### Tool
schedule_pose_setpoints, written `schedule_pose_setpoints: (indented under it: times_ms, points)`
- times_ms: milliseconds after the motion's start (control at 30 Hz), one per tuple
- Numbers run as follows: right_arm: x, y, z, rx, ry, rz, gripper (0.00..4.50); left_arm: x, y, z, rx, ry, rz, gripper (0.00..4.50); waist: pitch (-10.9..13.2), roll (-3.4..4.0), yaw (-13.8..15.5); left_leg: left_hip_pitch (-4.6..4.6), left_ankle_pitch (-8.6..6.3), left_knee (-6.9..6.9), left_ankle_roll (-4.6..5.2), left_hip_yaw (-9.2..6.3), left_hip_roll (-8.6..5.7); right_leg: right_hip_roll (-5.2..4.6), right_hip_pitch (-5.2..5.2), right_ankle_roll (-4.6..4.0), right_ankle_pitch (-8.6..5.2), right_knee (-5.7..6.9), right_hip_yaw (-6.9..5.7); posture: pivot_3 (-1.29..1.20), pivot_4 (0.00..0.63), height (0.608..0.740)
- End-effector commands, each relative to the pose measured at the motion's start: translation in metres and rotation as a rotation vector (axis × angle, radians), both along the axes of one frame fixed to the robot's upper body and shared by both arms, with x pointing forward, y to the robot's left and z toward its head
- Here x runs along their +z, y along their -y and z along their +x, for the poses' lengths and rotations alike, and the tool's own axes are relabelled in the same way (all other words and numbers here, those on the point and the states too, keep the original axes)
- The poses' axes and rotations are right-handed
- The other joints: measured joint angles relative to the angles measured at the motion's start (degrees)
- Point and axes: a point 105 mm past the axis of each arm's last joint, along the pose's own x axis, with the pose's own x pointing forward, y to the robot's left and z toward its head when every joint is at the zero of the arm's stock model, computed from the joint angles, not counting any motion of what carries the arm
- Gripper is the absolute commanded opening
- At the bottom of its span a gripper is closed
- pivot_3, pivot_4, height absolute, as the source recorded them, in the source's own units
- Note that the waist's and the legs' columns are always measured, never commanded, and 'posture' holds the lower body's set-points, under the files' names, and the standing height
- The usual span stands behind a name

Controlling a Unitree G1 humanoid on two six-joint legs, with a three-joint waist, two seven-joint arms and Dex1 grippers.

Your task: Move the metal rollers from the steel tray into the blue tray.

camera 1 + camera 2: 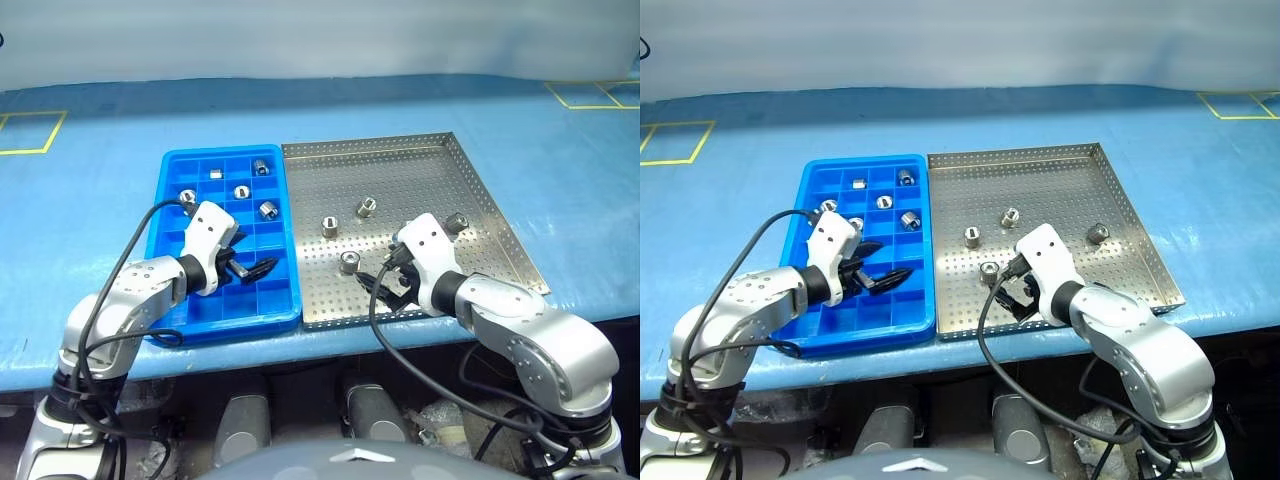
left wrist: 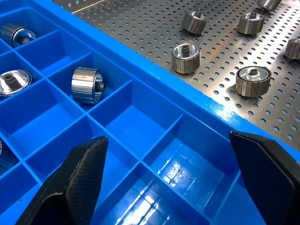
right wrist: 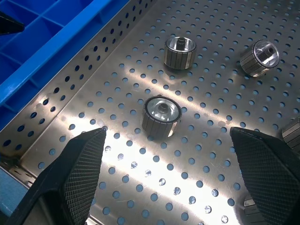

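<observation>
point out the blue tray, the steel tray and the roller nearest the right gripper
bright blue gridded plastic tray [image 1: 176, 222]: left eye view, left rim
perforated silver steel tray [image 1: 420, 190]: left eye view, bare floor
short shiny metal roller [image 3: 161, 116]: right wrist view, top face

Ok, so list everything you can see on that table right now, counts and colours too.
metal rollers in the steel tray: four plainly seen, more part hidden near the right gripper; shiny silver; scattered on the perforated bottom.
metal rollers in the blue tray: at least five; silver; each in its own compartment, toward the far end.
steel tray: one; silver-grey; right of the blue tray, edge to edge.
blue tray: one; bright blue; left of the steel tray.
table covering: one; blue; under both trays.
tape marks: yellow outlines; far corners of the table covering.
left gripper: black fingers, open; over the blue tray's near compartments.
right gripper: black fingers, open; over the steel tray's near edge.
</observation>
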Motion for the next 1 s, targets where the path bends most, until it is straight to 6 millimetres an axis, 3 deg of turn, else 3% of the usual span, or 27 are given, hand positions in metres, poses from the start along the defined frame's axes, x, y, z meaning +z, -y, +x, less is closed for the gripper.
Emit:
schedule_pose_setpoints:
  times_ms: [33, 400, 567, 800, 1000]
  points:
    - [0.007, -0.002, -0.001, 0.011, 0.029, 0.008, 4.47, 0.017, 0.003, -0.001, -0.012, 0.076, -0.019, 4.50, 0.00, 0.00, 0.00, 0.00, 0.00, 0.00, 0.00, 0.00, 0.00, 0.00, 0.00, 0.00, 0.00, 0.00, 0.00, -0.08, 0.150, 0.740]
    - [0.007, -0.002, -0.001, 0.007, 0.027, 0.011, 4.47, 0.019, 0.005, -0.002, -0.024, 0.080, -0.025, 4.50, 0.00, 0.00, -0.04, 0.00, 0.00, 0.00, 0.00, 0.00, 0.00, 0.00, 0.00, 0.00, 0.00, 0.00, 0.00, -0.09, 0.150, 0.740]
    - [0.010, -0.001, 0.000, 0.002, 0.038, 0.009, 4.47, 0.058, 0.020, 0.004, -0.088, 0.189, -0.132, 4.50, 0.01, -0.03, 0.21, -0.05, 0.00, 0.08, 0.00, -0.03, 0.00, 0.01, 0.00, 0.02, 0.01, 0.00, -0.02, -0.09, 0.150, 0.740]
    - [0.014, 0.003, 0.005, -0.024, 0.058, 0.010, 4.47, 0.068, 0.059, 0.054, -0.198, 0.090, 0.000, 4.50, 0.03, -0.07, 0.42, -0.02, 0.05, 0.19, 0.08, -0.06, -0.13, 0.00, 0.15, 0.20, 0.11, -0.08, 0.04, -0.09, 0.150, 0.740]
    - [0.015, 0.003, 0.007, -0.042, 0.068, 0.018, 4.47, 0.041, 0.098, 0.089, -0.300, -0.013, 0.140, 4.50, 0.03, -0.06, 0.31, -0.14, 0.05, 0.07, 0.09, -0.10, -0.15, 0.02, 0.00, 0.38, 0.23, -0.04, 0.03, -0.10, 0.150, 0.740]
